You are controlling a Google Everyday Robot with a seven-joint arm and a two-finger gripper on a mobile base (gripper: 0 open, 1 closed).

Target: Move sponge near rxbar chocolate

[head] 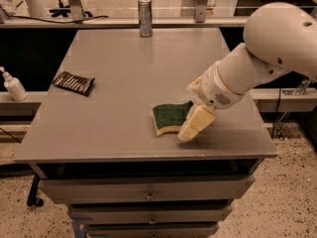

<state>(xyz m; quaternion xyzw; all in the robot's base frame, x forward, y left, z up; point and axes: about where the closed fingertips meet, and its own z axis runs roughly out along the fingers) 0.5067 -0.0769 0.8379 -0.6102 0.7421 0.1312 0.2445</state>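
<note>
The sponge (167, 118), dark green on top over pale yellow foam, lies flat on the grey table (124, 73) near its front right. The rxbar chocolate (74, 83), a dark flat bar with pale stripes, lies at the table's left edge, far from the sponge. My gripper (193, 125) comes in from the right on the white arm (267, 53) and sits low over the table, right at the sponge's right end. It overlaps that end in this view.
An upright silver can (145, 17) stands at the table's back edge. A white pump bottle (13, 85) stands on a ledge left of the table. Drawers (148, 195) are below the tabletop.
</note>
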